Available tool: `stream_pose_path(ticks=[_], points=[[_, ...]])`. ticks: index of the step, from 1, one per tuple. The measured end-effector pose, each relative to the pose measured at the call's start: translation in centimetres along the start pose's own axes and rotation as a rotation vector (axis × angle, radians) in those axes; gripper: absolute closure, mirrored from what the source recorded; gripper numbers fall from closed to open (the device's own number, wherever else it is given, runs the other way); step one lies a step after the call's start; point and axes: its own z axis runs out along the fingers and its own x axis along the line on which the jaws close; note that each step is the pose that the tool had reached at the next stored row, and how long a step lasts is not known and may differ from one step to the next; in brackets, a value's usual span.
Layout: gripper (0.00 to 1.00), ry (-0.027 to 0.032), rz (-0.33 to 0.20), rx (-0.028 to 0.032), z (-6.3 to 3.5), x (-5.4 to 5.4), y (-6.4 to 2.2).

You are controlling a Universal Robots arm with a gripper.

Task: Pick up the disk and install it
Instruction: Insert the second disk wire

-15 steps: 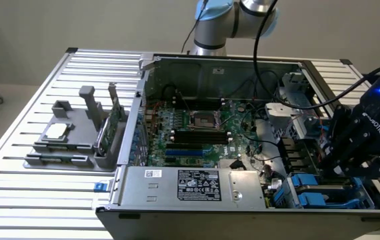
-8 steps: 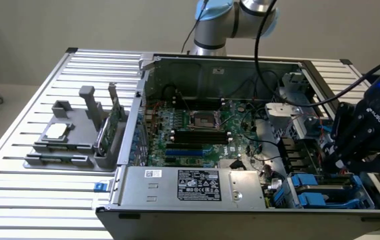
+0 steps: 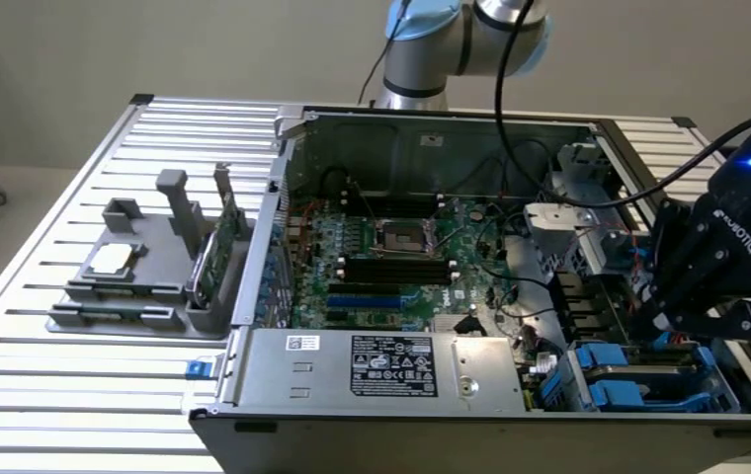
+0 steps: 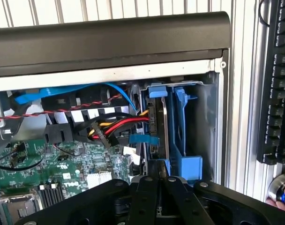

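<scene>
The disk [image 4: 161, 126] stands on edge in the blue drive bay [image 4: 189, 140] at the front corner of the open computer case, on the exterior view's right. Its blue carrier tab [image 4: 157, 91] sticks out at the far end. My gripper [image 4: 161, 180] hangs over the bay, and its black fingers [image 4: 147, 187] are shut on nothing. In the exterior view the gripper [image 3: 672, 321] reaches down into the case just above the blue carriers [image 3: 613, 370].
Red, yellow and black cables [image 4: 119, 126] run right beside the bay, next to the motherboard [image 3: 389, 267]. The power supply [image 3: 375, 365] fills the case front. A grey fixture [image 3: 125, 286] with a small chip and a green card [image 3: 224, 257] stands on the slatted table. A keyboard [image 4: 278, 84] lies outside the case.
</scene>
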Motion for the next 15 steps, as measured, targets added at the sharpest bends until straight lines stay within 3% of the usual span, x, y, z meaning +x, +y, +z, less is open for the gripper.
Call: stream_pose_path(ticks=[5, 7, 10, 11, 15], points=[[0.89, 0.0012, 0.000, -0.0083, 0.00, -0.1, -1.26], [0.89, 0.0020, 0.001, -0.0162, -0.07, -0.1, -1.81], [0.89, 0.0039, 0.002, -0.0338, -0.11, -0.1, -2.45], [0.89, 0.0042, 0.002, -0.0366, -0.10, -0.1, -2.47], [0.89, 0.0041, 0.002, -0.0370, -0.11, -0.1, -2.48]])
